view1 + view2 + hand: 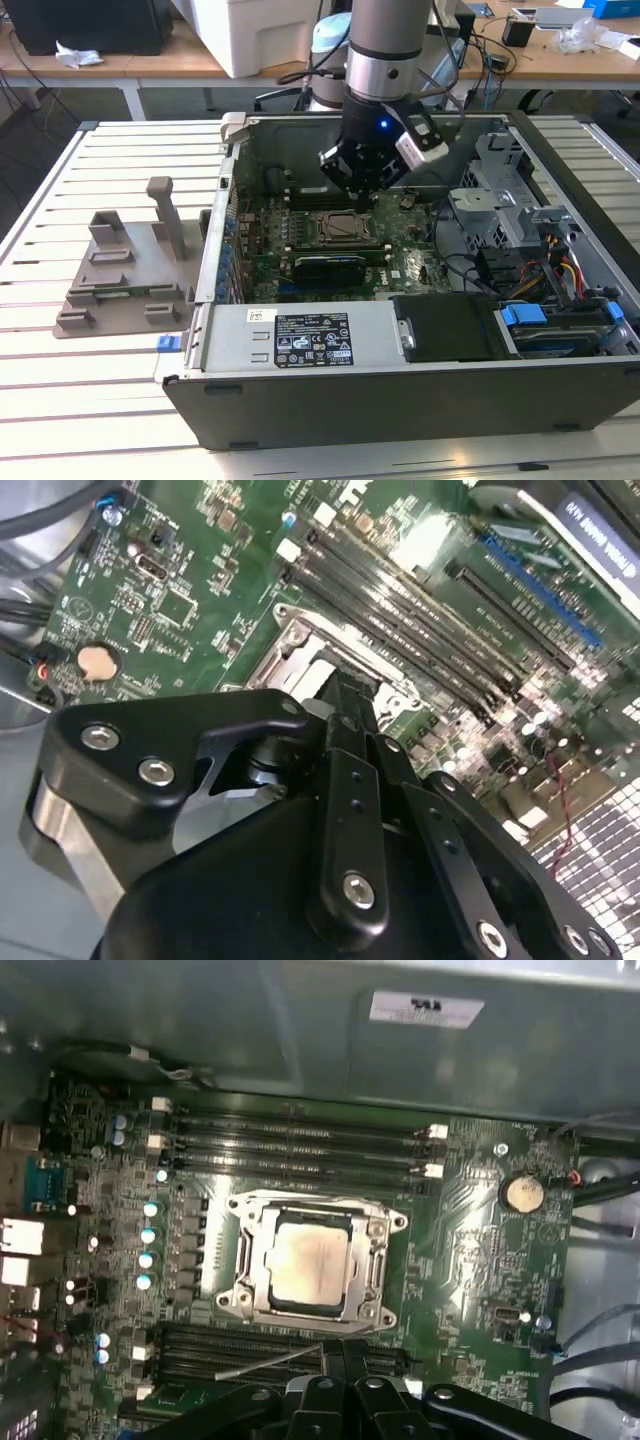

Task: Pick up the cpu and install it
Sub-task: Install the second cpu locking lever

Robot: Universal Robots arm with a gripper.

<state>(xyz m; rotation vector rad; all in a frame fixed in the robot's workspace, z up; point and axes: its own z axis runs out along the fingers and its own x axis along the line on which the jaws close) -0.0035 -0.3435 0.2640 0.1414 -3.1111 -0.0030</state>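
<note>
Well off to the exterior view's left of the socket, on the slatted table [60, 400]: one grey moulded tray [120, 285] with upright posts, lying outside the open computer case [400, 400]. In the middle of the green motherboard [470, 1250], inside the case: one metal socket [375, 1260], and seated flat within its frame, one cpu [308, 1265], silver top up, seen in the exterior view too [345, 226]. Just above the socket and a little to the far side of it: one black gripper [365, 185], fingers [335, 1355] drawn together in the first wrist view, with nothing between them and nothing touched; clear of the cpu. Same closed look in the second wrist view, gripper [345, 685] poised over the socket's edge. Along two opposite sides of the socket: rows of long dark memory slots [300, 1145]. Farther from the socket on the board: one round coin cell [521, 1193]. To the exterior view's right of the socket: one grey metal drive cage [500, 190].
</note>
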